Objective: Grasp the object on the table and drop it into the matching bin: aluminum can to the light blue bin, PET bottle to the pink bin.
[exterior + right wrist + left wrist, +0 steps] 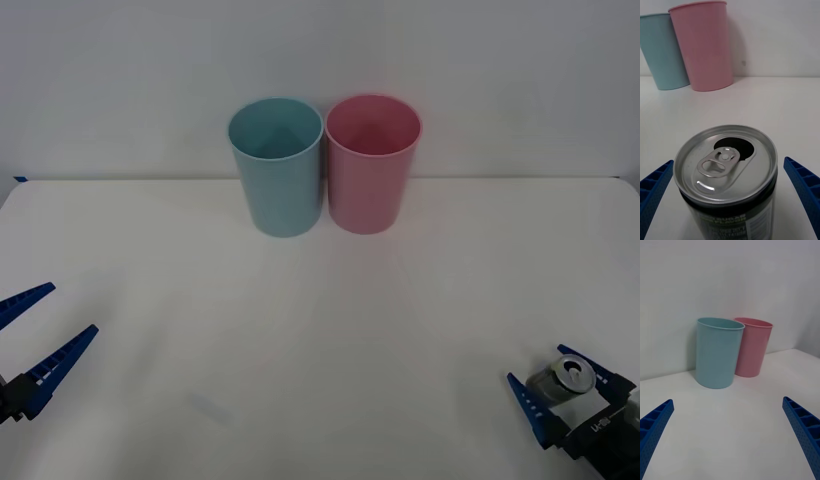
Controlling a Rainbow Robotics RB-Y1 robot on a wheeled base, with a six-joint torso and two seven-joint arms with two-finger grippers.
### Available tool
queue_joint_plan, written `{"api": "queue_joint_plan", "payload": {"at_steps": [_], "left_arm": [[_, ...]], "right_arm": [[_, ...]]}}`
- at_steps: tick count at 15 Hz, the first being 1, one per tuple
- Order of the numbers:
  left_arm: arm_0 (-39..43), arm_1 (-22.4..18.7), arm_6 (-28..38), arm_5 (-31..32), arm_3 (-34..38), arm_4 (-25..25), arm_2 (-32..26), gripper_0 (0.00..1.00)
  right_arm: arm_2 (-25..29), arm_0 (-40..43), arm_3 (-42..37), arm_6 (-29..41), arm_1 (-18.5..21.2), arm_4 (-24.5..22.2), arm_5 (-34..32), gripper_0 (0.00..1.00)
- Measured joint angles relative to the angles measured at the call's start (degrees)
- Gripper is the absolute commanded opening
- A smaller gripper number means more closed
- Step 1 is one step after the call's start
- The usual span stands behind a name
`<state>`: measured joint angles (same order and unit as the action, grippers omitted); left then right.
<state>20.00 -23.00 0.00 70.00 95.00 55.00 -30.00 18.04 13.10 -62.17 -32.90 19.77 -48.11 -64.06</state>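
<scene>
The aluminum can stands upright near the front right corner of the white table. It is dark grey with a silver pull-tab top. My right gripper is open around the can, one blue finger on each side, with a small gap to each. Side by side at the back middle stand the light blue bin and, on its right, the pink bin. Both bins also show ahead of the can, light blue bin, pink bin. My left gripper hangs open at the front left, holding nothing.
A plain white wall rises behind the bins. The left wrist view faces the light blue bin and the pink bin across bare tabletop. The table's far edge runs just behind the bins.
</scene>
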Motion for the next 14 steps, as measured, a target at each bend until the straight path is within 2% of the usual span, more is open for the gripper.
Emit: {"api": "queue_joint_plan", "payload": {"at_steps": [1,14], "left_arm": [[0.0,0.0,0.0,0.0,0.0,0.0,0.0,1.00],[0.0,0.0,0.0,0.0,0.0,0.0,0.0,1.00]], "right_arm": [[0.0,0.0,0.0,0.0,0.0,0.0,0.0,0.00],[0.1,-0.3,-1.4,0.2,0.0,0.2,-0.5,0.00]]}}
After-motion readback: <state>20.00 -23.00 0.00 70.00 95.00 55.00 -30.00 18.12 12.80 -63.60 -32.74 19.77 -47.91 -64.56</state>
